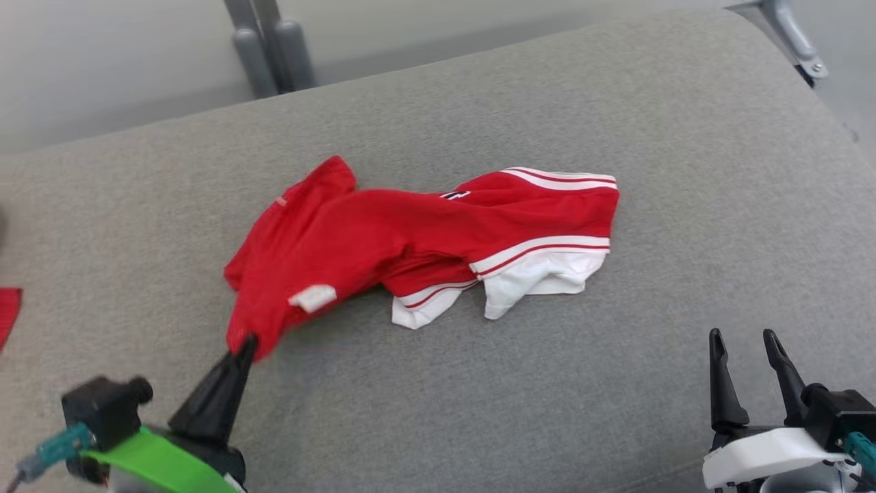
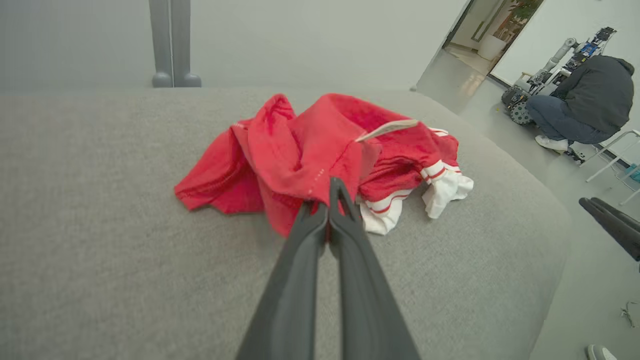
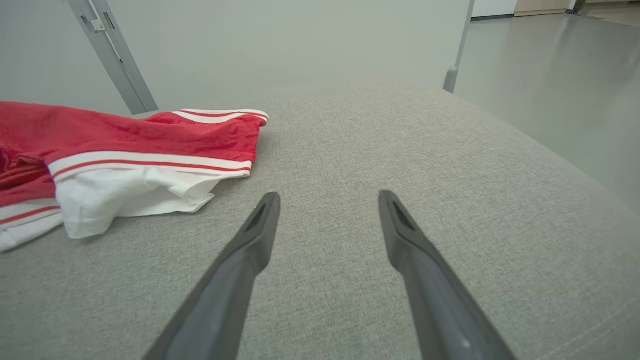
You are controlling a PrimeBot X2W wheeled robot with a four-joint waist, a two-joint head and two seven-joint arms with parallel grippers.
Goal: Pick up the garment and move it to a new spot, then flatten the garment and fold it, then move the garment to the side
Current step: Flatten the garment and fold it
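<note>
A red garment (image 1: pixel 410 239) with white, red-striped cuffs lies crumpled in the middle of the grey cushion (image 1: pixel 616 383). My left gripper (image 1: pixel 245 348) is shut on its near left edge, and the cloth there is lifted slightly off the surface. In the left wrist view the closed fingertips (image 2: pixel 336 192) pinch the red fabric (image 2: pixel 310 145). My right gripper (image 1: pixel 742 339) stands open at the lower right, apart from the garment, with nothing between its fingers (image 3: pixel 260 225). The white cuff (image 3: pixel 130 192) lies to the left of it in the right wrist view.
A red item (image 1: pixel 8 315) peeks in at the left edge of the cushion. Grey metal posts (image 1: pixel 270 51) stand behind the cushion. A person (image 2: pixel 590 100) crouches by another robot far off on the floor.
</note>
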